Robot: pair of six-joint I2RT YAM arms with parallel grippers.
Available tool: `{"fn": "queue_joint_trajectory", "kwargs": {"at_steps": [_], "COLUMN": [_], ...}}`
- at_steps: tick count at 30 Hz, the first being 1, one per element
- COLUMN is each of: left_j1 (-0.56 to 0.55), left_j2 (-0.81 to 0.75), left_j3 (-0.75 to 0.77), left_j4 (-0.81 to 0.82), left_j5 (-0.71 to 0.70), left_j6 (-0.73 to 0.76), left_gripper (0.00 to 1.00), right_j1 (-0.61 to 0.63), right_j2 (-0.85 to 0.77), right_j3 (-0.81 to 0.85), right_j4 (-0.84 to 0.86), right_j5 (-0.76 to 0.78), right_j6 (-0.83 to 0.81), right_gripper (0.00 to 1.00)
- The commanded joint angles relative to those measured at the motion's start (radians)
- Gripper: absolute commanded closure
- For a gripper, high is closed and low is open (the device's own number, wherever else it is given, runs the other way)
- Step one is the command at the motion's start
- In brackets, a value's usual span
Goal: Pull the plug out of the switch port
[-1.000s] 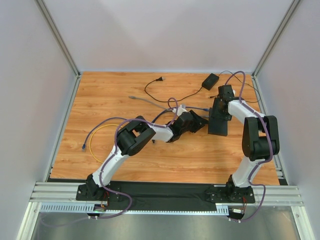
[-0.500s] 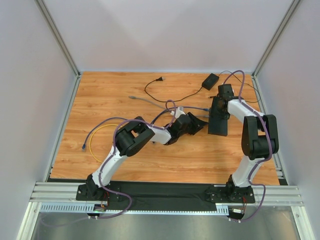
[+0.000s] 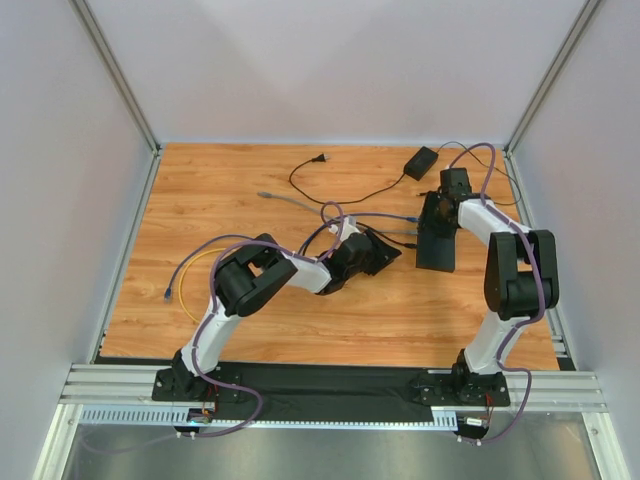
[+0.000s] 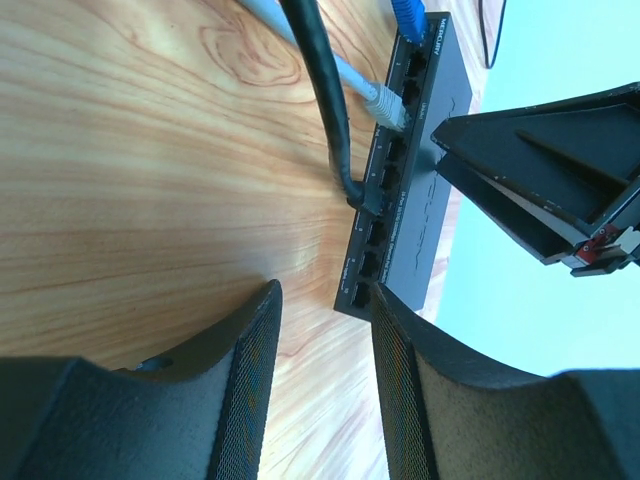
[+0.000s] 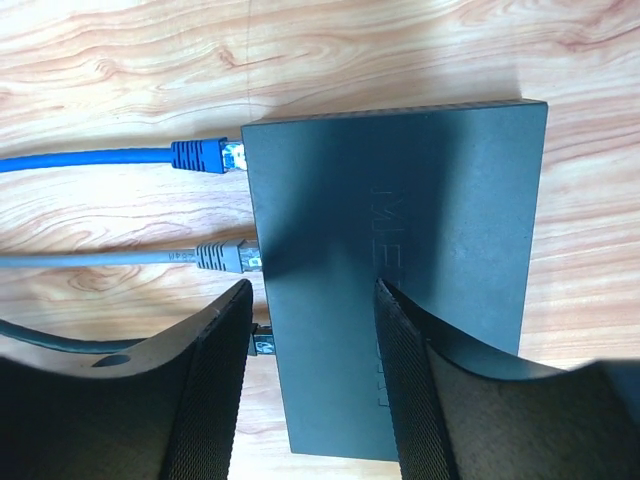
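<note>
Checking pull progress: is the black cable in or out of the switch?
In. The black cable ends in a port on the switch; the right wrist view also shows its plug seated at the edge.

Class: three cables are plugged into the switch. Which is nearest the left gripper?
The black cable; the grey plug and blue plug sit farther along the switch from the left gripper.

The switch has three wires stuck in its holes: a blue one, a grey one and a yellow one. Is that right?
Not quite. The switch does have three wires in its ports, but they are the blue wire, the grey wire and a black wire, not a yellow one. The left wrist view shows all three going in.
</note>
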Motion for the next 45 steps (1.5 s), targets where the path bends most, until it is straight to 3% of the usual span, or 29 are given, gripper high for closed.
{"fn": "queue_joint_trajectory", "kwargs": {"at_steps": [1,16,24,36,45], "left_j1": [0.001,0.019,0.033,0.039,0.053], "left_j2": [-0.047,-0.127,-0.093,-0.061,-0.059], "left_j3": [-0.027,-0.078,-0.064,-0.007,-0.038], "left_j4": [-0.014,-0.037,-0.008,-0.025,-0.020], "left_j5": [-0.024,-0.013,-0.004,0.018,0.056], "left_j6": [0.023,0.043,-0.003,-0.004,-0.030], "left_gripper": [0.51,0.52,0.52,0.53,0.53], "right_j1": [-0.001,-0.014,-0.014,-0.016,-0.013], "right_j2": [0.056,0.056,-0.079,-0.030,-0.074], "right_j3": [-0.067,-0.095,-0.135,-0.097,-0.147], "right_j4": [-0.011,0.106,0.098,0.009,-0.008], "right_j5": [-0.155,-0.409,-0.303,-0.147,-0.147], "right_j6": [0.075,0.106,0.066,0.049,0.094], "right_gripper": [0.47,0.48,0.48,0.49,0.51]}}
